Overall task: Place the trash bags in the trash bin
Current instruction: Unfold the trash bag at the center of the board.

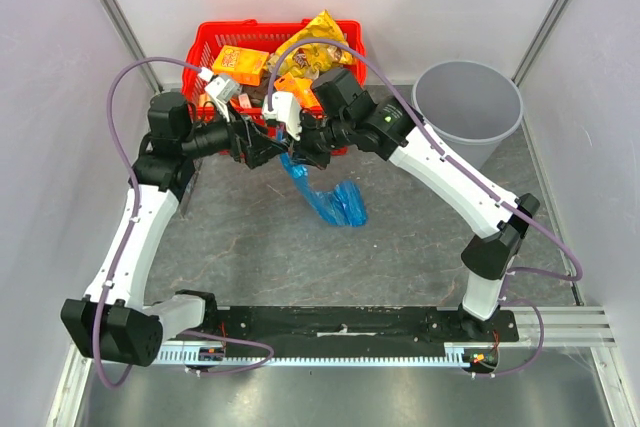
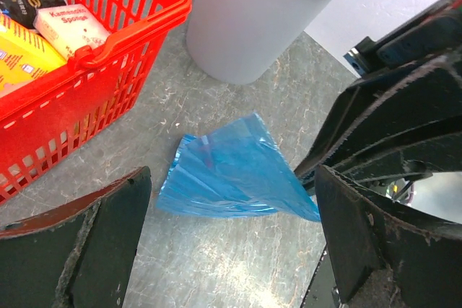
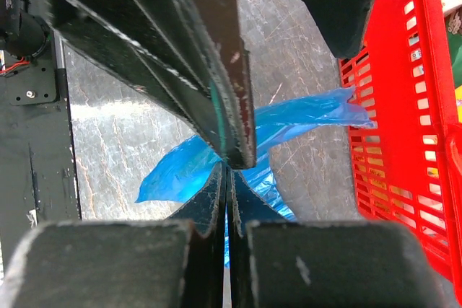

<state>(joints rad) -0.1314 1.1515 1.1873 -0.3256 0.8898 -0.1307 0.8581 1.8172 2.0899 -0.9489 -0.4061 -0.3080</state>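
Trash bag (image 1: 325,197) dangles well left of the trash bin (image 1: 478,145), pinched in the closed fingers of our right gripper (image 3: 229,167), seemingly by one corner. Left gripper (image 1: 266,151) gapes wide, empty. We want the bag high over the bin's rim before letting go.

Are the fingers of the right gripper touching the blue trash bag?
Touching. In the right wrist view, the right gripper has its fingers shut on the trash bag, with blue film showing in the slit between them.

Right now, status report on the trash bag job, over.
Right gripper shut on trash bag; left gripper open beside it. Bag short of trash bin. Red basket alongside, not blocking.
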